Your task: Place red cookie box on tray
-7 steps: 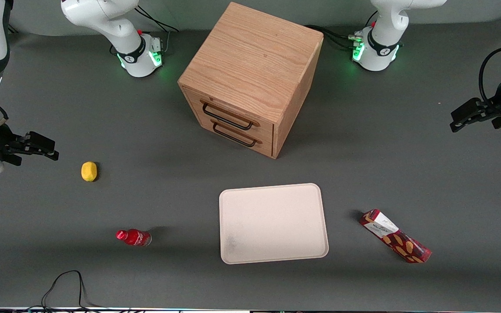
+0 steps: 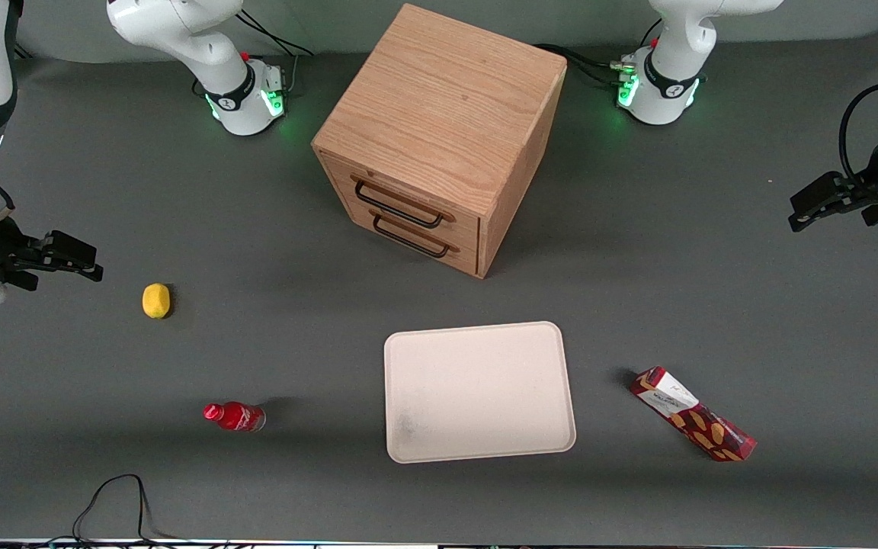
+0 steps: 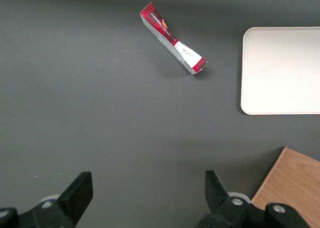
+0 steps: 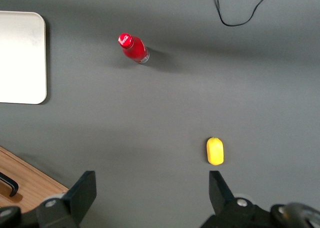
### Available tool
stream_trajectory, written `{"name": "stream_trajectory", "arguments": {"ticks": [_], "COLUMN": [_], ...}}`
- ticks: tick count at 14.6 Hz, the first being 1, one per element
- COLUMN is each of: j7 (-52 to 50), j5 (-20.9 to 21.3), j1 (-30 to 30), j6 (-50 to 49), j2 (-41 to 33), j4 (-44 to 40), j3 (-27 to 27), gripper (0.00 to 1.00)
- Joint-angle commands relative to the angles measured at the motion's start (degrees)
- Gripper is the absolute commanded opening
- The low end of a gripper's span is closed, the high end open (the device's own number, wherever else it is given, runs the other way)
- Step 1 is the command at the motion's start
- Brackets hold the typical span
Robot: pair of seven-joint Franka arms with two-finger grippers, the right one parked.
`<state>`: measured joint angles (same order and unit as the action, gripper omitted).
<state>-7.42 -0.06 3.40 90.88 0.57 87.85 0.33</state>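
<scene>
- One yellow fruit (image 2: 155, 300) lies on the counter (image 2: 271, 252), toward the parked arm's end; no part in the task.
- Small red bottle (image 2: 235, 416): standing upright, nearer the front camera than the fruit; not the target.
- Wooden drawer cabinet (image 2: 439, 137): both drawers shut, farther from the front camera than the tray.
- Tray (image 2: 477, 393): flat, cream-white, nothing on it.
- Red cookie box (image 2: 692, 423): flat on the counter at a slant, near the tray but clear of its rim, toward the working arm's end.
- Hand (image 2: 796, 217): fingers (image 3: 80, 188) spread wide, holding nothing, high above the counter and well apart from the box. Against the picture half a second earlier it has barely shifted and no object has moved. The approach has hardly begun, and the grasp is not yet made.
</scene>
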Motion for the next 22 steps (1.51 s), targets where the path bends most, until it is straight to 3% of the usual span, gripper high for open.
{"name": "stream_trajectory", "arguments": {"ticks": [1, 5, 10, 17, 22], "j7": [-0.8, -0.6, -1.4, -5.1, -4.6], "j5": [0.7, 0.5, 0.0, 0.5, 0.6], "j1": [0.2, 0.3, 1.1, 2.5, 2.3], "j6": [-0.8, -0.1, 0.0, -0.9, -1.1], "j2": [0.2, 1.4, 9.3, 27.4, 32.7], "j4": [-0.6, -0.7, -7.3, -28.3, -36.0], "j3": [0.1, 0.0, -0.2, -3.2, -2.8], "gripper": [1.0, 1.0, 1.0, 1.0, 1.0]}}
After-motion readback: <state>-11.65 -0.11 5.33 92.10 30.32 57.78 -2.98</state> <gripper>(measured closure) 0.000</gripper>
